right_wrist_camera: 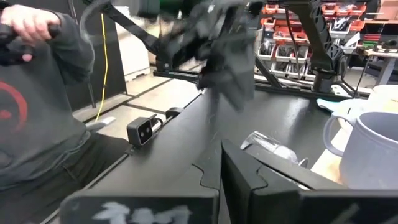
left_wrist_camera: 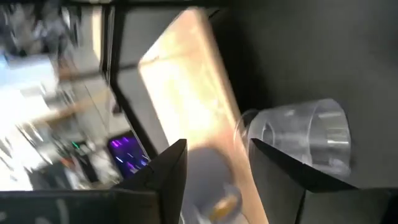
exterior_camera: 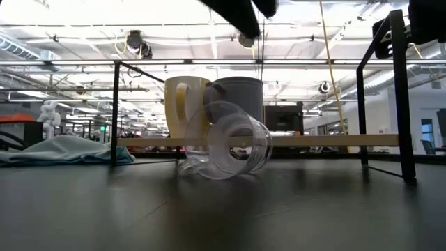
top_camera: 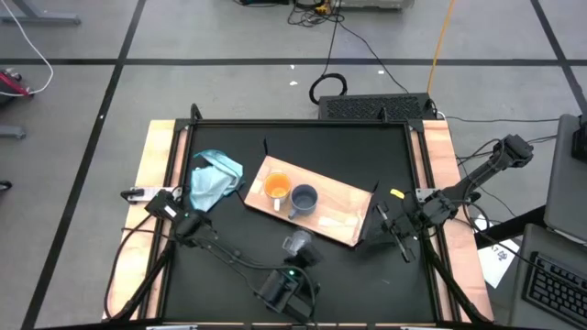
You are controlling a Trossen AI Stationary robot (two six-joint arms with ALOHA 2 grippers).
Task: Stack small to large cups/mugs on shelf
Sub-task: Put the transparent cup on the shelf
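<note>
You can see through the clear cup (exterior_camera: pixel 230 143); it looks like shiny glass or plastic. Your shelf (top_camera: pixel 312 203) is pale wood, smooth and flat. The orange mug (top_camera: pixel 277 188) and the blue-grey mug (top_camera: pixel 304 198) look smooth, not very shiny. The teal cloth (top_camera: pixel 213 178) is soft and crumpled. The table (exterior_camera: pixel 223 209) is black and matt.

Grey tiled floor (top_camera: pixel 229 37) – cables trailing; bright ceiling lights (exterior_camera: pixel 104 10); red-stocked shelving (right_wrist_camera: pixel 292 25) beyond.
</note>
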